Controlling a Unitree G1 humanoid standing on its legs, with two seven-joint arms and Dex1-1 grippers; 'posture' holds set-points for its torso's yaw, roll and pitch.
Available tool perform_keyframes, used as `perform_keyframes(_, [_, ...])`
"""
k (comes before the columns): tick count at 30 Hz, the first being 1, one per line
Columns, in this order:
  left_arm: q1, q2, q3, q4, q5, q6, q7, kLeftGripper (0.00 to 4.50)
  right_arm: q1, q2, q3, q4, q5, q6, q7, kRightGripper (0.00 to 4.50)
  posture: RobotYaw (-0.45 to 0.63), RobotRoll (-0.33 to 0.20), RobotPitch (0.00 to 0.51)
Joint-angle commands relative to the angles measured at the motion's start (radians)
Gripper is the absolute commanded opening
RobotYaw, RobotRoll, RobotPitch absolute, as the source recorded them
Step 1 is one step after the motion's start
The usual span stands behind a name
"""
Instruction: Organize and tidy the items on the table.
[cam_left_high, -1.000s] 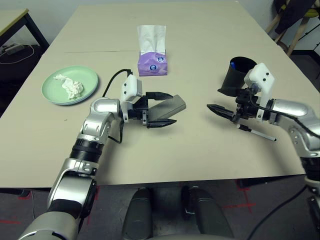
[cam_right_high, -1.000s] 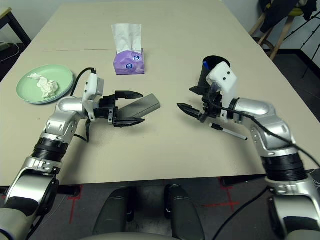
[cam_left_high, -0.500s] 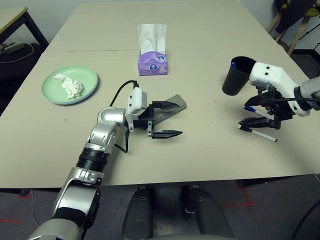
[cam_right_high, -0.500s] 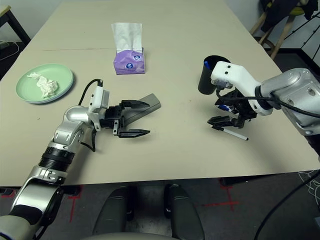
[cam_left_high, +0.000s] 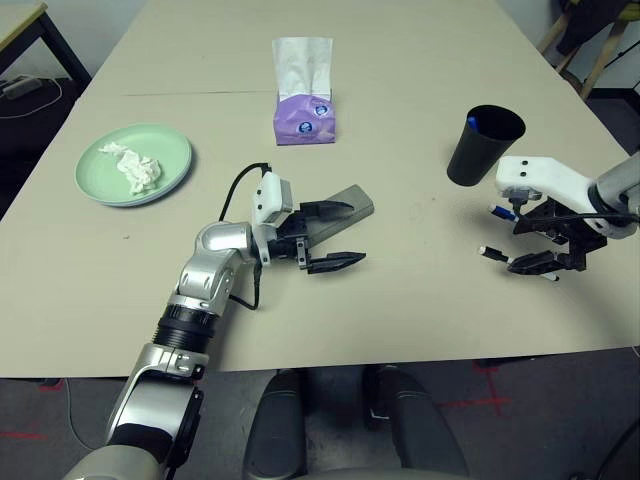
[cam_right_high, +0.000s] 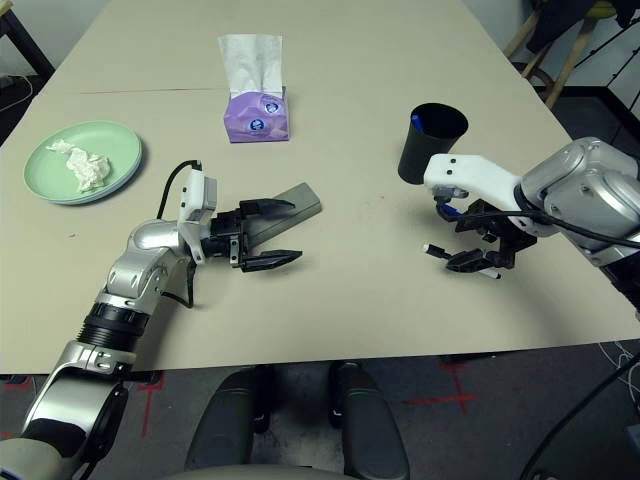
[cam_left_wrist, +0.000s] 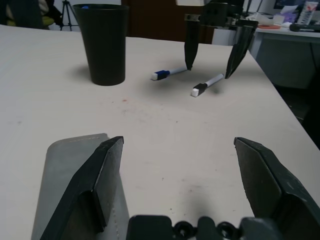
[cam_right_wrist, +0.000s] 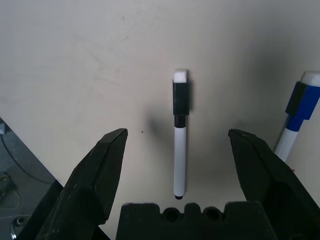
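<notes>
Beige table — glasses case half-hidden, left hand

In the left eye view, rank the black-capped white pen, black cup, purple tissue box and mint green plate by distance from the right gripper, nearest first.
From the right gripper:
1. Black-capped white pen, directly beneath it.
2. Black cup, just behind.
3. Purple tissue box, mid-table, far side.
4. Mint green plate, far left.

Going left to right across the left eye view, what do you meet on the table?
Mint green plate with crumpled tissue → purple tissue box → grey glasses case → black cup → pens under the right gripper.
</notes>
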Motion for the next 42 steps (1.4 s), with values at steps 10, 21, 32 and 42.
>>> perform_keyframes(10, [0.030, 0.018, 0.004, -0.060, -0.010, 0.019, 0.020, 4.48, -0.002, 0.054, 0.023, 0.036, -0.131, -0.099, 0.013, 4.50, 0.09, 0.000, 0.239])
perform_keyframes(21, [0.043, 0.033, 0.002, -0.092, -0.010, 0.028, 0.028, 4.48, 0.028, 0.107, 0.008, 0.048, -0.176, -0.107, 0.016, 4.50, 0.10, 0.000, 0.242])
perform_keyframes(32, [0.037, 0.033, 0.002, -0.088, -0.010, 0.022, 0.034, 4.50, 0.048, 0.103, 0.002, 0.057, -0.188, -0.111, 0.032, 2.07, 0.10, 0.000, 0.232])
perform_keyframes(42, [0.017, 0.062, 0.013, -0.047, -0.008, 0.002, 0.002, 4.50, 0.025, 0.087, -0.051, 0.027, -0.149, -0.144, 0.087, 0.33, 0.09, 0.000, 0.214])
